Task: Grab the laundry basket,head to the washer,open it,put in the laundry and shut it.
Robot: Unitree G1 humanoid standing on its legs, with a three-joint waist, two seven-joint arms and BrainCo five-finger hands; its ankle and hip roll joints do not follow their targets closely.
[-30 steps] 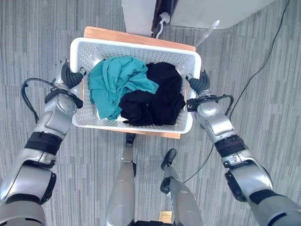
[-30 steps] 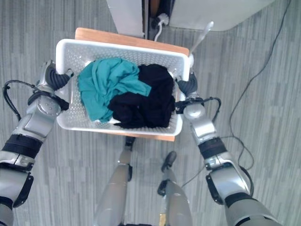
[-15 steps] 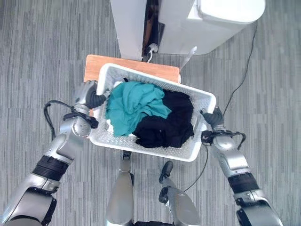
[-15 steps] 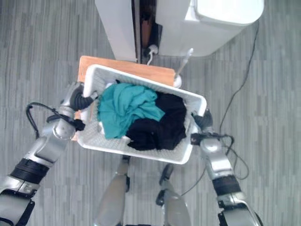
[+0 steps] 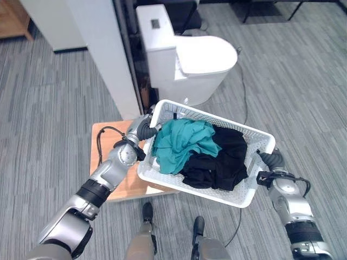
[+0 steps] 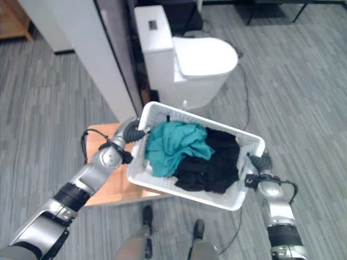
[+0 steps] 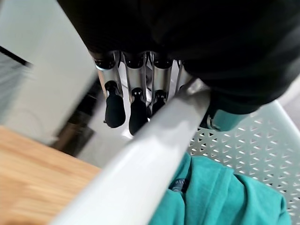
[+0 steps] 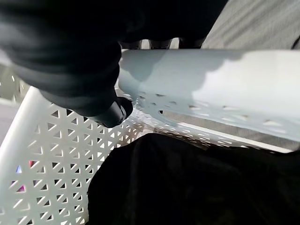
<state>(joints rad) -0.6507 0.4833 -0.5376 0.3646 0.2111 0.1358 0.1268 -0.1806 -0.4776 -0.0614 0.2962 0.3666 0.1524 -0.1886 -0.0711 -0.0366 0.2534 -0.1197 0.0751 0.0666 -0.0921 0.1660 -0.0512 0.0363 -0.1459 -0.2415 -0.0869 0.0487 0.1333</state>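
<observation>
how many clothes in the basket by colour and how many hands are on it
teal garment: 1
black clothing: 1 heap, separate pieces can't be told apart
hands on the white laundry basket: 2, the left hand and the right hand, one at each end
total: 2 clothing lumps, 2 hands, 1 basket

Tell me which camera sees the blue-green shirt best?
The left eye view: the teal shirt lies whole in the white basket, beside black clothes. The right eye view shows it almost as well. The left wrist view catches one corner under the rim; the right wrist view shows black cloth.
</observation>
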